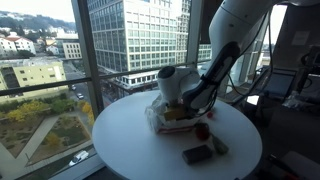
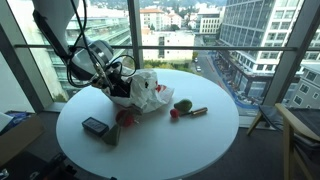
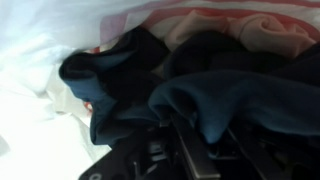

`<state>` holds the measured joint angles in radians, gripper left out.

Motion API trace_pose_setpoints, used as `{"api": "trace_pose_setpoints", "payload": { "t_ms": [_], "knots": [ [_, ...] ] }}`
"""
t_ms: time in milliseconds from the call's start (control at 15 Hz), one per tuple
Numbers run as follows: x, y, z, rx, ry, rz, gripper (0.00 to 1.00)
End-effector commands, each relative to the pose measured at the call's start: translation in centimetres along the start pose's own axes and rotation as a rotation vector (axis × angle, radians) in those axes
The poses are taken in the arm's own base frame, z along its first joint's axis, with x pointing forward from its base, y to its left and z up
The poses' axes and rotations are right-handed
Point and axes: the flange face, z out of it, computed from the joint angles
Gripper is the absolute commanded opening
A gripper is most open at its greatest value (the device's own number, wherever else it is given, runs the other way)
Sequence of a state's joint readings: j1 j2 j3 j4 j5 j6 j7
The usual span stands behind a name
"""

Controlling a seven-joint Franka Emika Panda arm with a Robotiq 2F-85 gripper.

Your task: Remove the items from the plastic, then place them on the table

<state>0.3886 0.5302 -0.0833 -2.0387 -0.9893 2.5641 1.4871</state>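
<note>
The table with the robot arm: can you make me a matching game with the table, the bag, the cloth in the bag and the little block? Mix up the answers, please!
Things:
1. table
2. plastic bag
3. cloth, seen in the wrist view
4. small block

What fits:
A. dark blue, bunched up inside the bag
B. round and white
C. lying flat near the table's edge
D. crumpled and see-through

Right pairs: 1-B, 2-D, 3-A, 4-C.
</note>
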Motion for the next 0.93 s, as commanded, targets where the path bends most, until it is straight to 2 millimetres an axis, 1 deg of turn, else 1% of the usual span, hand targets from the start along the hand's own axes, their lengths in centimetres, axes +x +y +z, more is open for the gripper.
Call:
{"api": "trace_pose_setpoints", "payload": {
  "t_ms": [0, 133, 200, 333, 467, 600, 733, 867],
  "knots": [
    [1.2, 2.3, -3.2, -0.027, -0.046, 0.064, 0.01],
    [2.4, 4.0, -5.3, -0.050, -0.071, 0.115, 0.00],
    [2.9, 4.9, -6.5, -0.055, -0.092, 0.132, 0.03],
    [4.0, 6.8, -9.3, -0.060, -0.140, 0.157, 0.03],
    [4.8, 8.6, -12.3, -0.034, -0.221, 0.156, 0.03],
    [6.0, 10.6, -15.4, 0.030, -0.269, 0.166, 0.03],
    [7.4, 12.7, -18.5, 0.070, -0.269, 0.204, 0.03],
    [9.0, 15.0, -21.6, 0.093, -0.198, 0.265, 0.03]
  ]
}}
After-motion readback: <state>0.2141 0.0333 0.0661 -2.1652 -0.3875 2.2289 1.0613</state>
